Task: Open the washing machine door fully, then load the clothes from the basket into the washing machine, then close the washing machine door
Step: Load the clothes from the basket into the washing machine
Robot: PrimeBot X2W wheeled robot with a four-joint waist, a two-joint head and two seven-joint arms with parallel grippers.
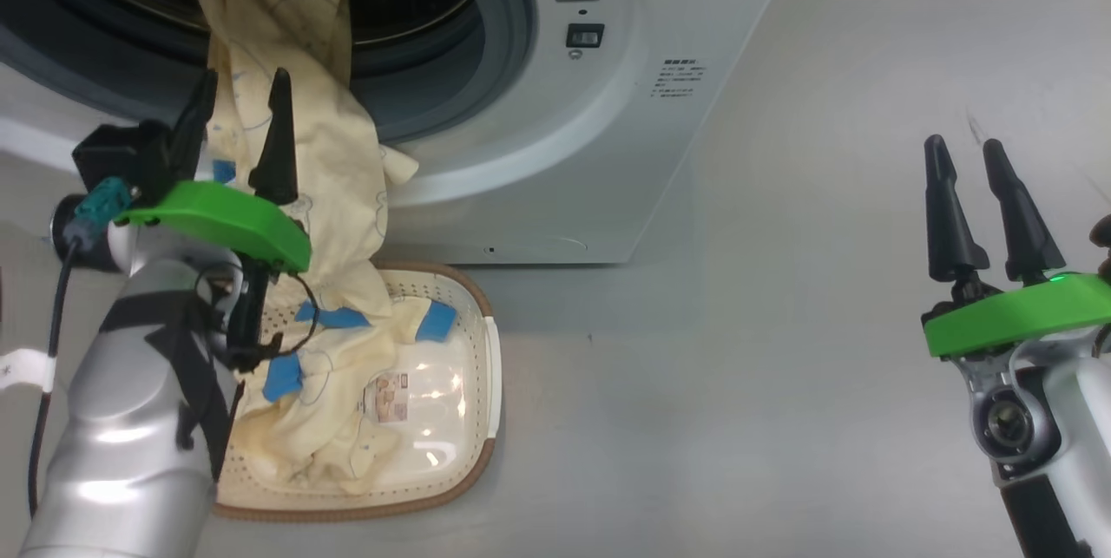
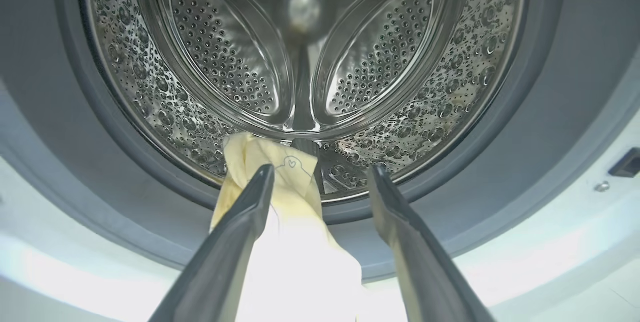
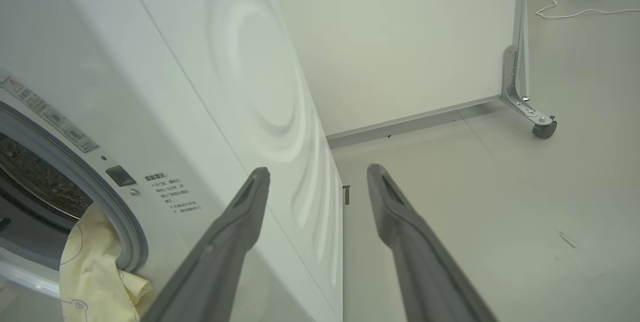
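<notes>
The white washing machine [image 1: 625, 107] stands with its drum [image 2: 300, 61] exposed; its door is out of view. The pale yellow clothes [image 1: 330, 193] drape from the drum's lip over the grey gasket [image 1: 503, 11] and down into the cream basket [image 1: 473, 298] on the floor in front. My left gripper [image 1: 239, 120] is raised before the opening, open. The cloth [image 2: 295, 242] passes between its fingers, close to the left one. My right gripper [image 1: 976, 193] hovers open over bare floor, far right of the machine, with nothing between its fingers. The hanging cloth [image 3: 92, 262] also shows beside the machine's front.
A white partition panel on a caster [image 3: 542, 129] stands behind the machine's right side. A white cable [image 3: 575, 11] lies on the floor beyond it. Grey floor [image 1: 781, 367] stretches to the right of the basket.
</notes>
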